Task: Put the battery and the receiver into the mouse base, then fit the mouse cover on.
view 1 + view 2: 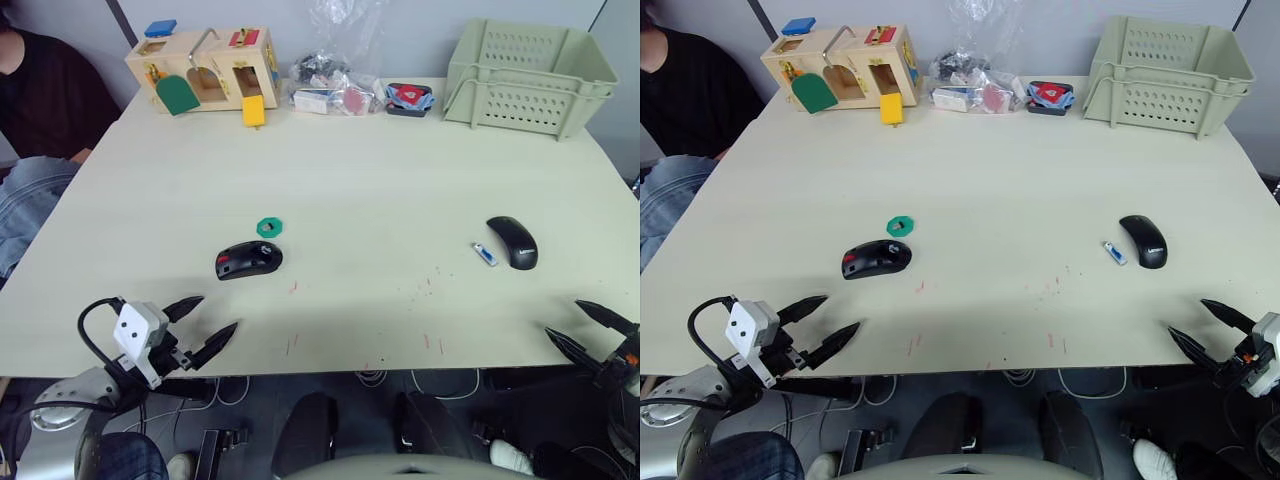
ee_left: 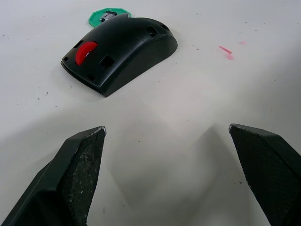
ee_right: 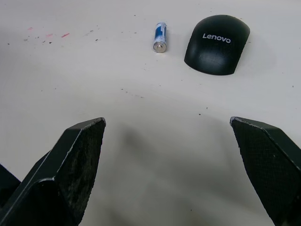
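Pale cream tabletop (image 1: pixel 360 180), flecked with small pink-red marks. On it, a matte black oval mouse base (image 1: pixel 248 261) showing a bright red wheel, and beside it a flat green disc (image 1: pixel 269 227). Over to the right, a blue slim battery (image 3: pixel 160 36) with a silver-white end, and a glossy black curved mouse cover (image 3: pixel 217 44) with pale lettering. At the back, a sage-green perforated plastic basket (image 1: pixel 527 75).

The left gripper (image 1: pixel 204 322) sits at the lower left of the head view, its two black fingers spread wide and pointing up-right. The right gripper (image 1: pixel 590 328) sits at the lower right edge, fingers likewise apart, apparently angled up-left.
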You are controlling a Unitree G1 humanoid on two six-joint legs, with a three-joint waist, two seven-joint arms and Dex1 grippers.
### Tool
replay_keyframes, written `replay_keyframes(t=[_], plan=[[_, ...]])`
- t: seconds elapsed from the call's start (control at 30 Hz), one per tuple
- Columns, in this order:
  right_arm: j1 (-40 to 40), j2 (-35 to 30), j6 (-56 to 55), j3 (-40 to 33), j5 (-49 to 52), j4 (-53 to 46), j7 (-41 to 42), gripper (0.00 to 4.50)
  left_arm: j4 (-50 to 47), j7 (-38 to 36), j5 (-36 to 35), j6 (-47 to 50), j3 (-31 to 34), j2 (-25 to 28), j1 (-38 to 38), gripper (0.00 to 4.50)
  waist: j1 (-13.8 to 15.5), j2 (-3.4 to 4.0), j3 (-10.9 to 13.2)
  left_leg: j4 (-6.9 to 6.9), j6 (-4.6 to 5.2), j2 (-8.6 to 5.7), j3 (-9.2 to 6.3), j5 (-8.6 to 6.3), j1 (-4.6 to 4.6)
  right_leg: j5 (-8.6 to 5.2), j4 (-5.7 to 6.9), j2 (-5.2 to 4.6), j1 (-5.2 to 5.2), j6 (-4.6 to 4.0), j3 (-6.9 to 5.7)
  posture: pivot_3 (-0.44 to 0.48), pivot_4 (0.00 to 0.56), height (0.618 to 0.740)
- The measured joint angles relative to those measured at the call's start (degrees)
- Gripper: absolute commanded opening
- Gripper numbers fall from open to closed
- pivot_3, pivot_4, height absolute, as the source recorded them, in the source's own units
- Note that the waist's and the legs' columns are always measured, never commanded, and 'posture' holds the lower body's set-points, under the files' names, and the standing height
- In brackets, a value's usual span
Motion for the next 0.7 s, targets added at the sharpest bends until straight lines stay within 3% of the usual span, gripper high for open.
replay_keyframes(t=[0.33, 0.7], plan=[[-1.06, 0.68, -3.36, 0.01, -0.76, 3.19, 1.44, 4.46, 0.12, -1.81, 0.0, 0.0, 0.0, 0.0, -1.68, 4.5, -0.09, 0.0, 0.0, -0.01, 0.0, -0.01, 0.0, 0.0, 0.0, 0.01, 0.0, 0.01, 0.0, -0.01, 0.0, 0.0, 0.15, 0.74], [-0.97, 1.9, -2.46, 1.42, 0.12, 0.36, 3.75, 4.46, 0.51, -3.45, 0.01, -0.03, 0.03, 0.73, -2.45, 4.5, -0.01, -0.01, 0.0, -0.01, 0.0, 0.0, -0.01, 0.0, 0.01, 0.01, 0.0, 0.01, 0.0, -0.01, -0.01, 0.0, 0.15, 0.74]])
